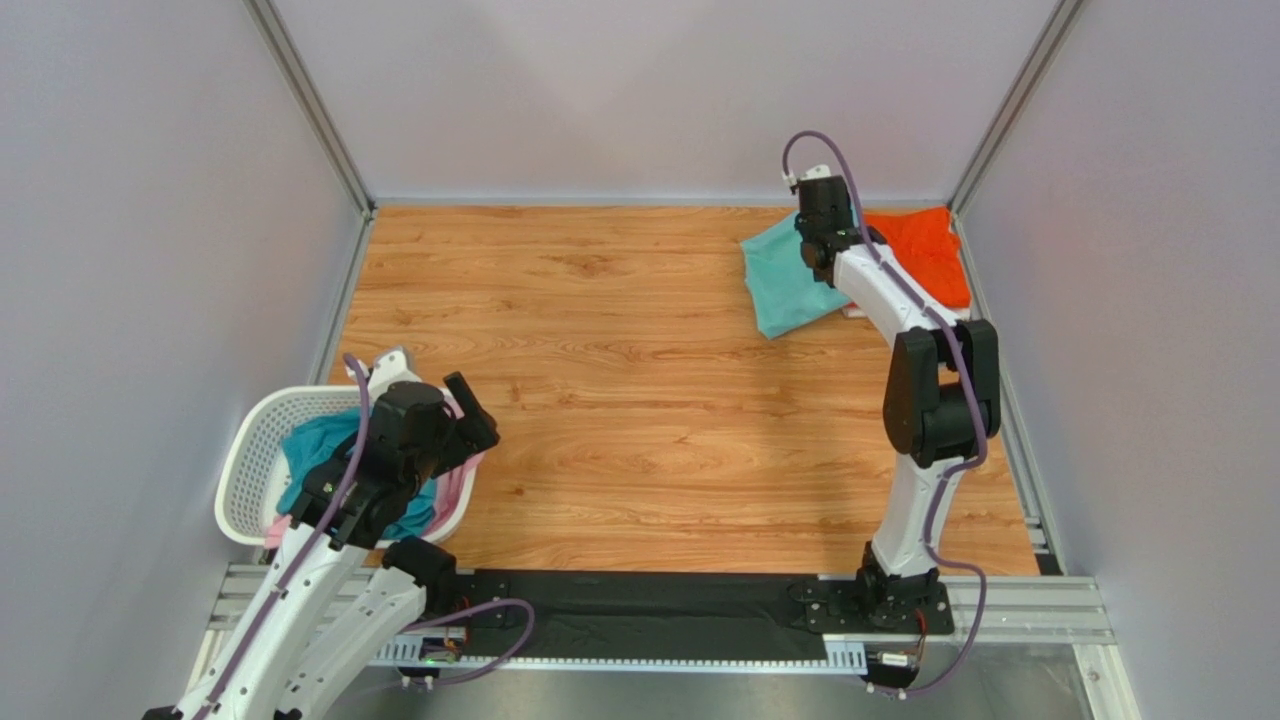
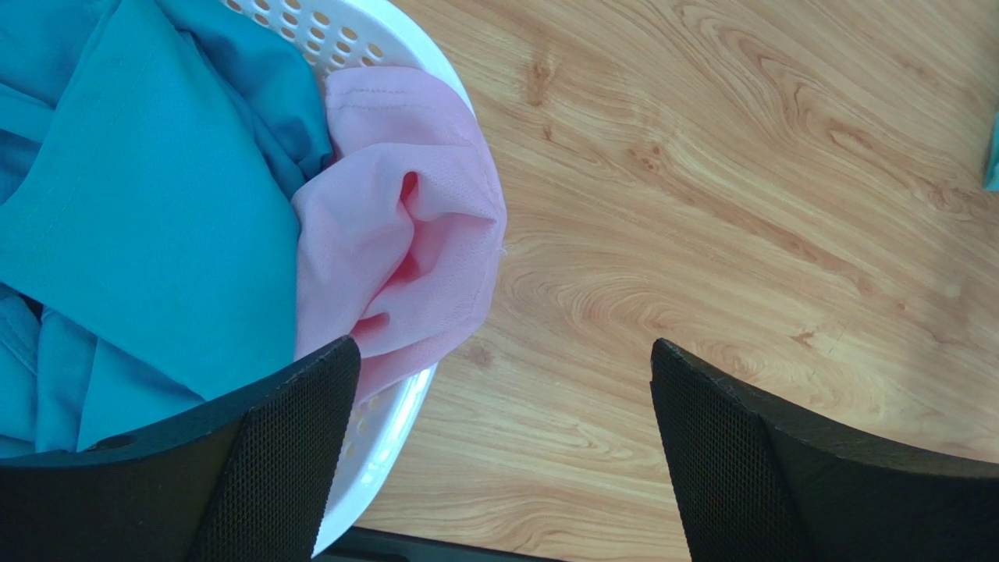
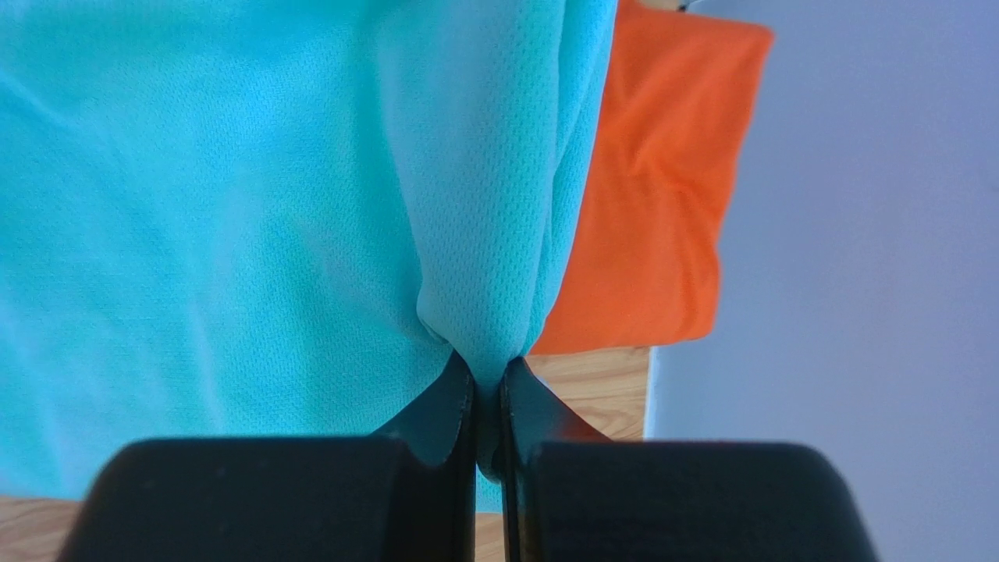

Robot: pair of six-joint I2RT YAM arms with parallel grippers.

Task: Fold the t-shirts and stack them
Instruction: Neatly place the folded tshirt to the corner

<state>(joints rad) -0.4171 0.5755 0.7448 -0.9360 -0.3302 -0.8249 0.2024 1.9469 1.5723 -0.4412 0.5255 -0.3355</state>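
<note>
A mint-teal t-shirt [image 1: 784, 278] hangs from my right gripper over the far right of the table, partly over a bright orange t-shirt [image 1: 929, 248] in the corner. My right gripper [image 3: 489, 377] is shut on a pinched fold of the mint-teal t-shirt [image 3: 235, 187], with the orange t-shirt [image 3: 657, 187] just beside it. My left gripper [image 2: 504, 386] hangs open over the right rim of the white laundry basket [image 2: 393, 427], nothing between its fingers. A darker teal-blue t-shirt [image 2: 141, 211] and a pink t-shirt [image 2: 405, 252] lie bunched in the basket, the pink one draped over the rim.
The basket [image 1: 256, 450] sits at the table's near left corner. Grey walls [image 1: 1142, 300] close in the wooden table [image 1: 601, 375] on three sides; the orange t-shirt lies against the right wall.
</note>
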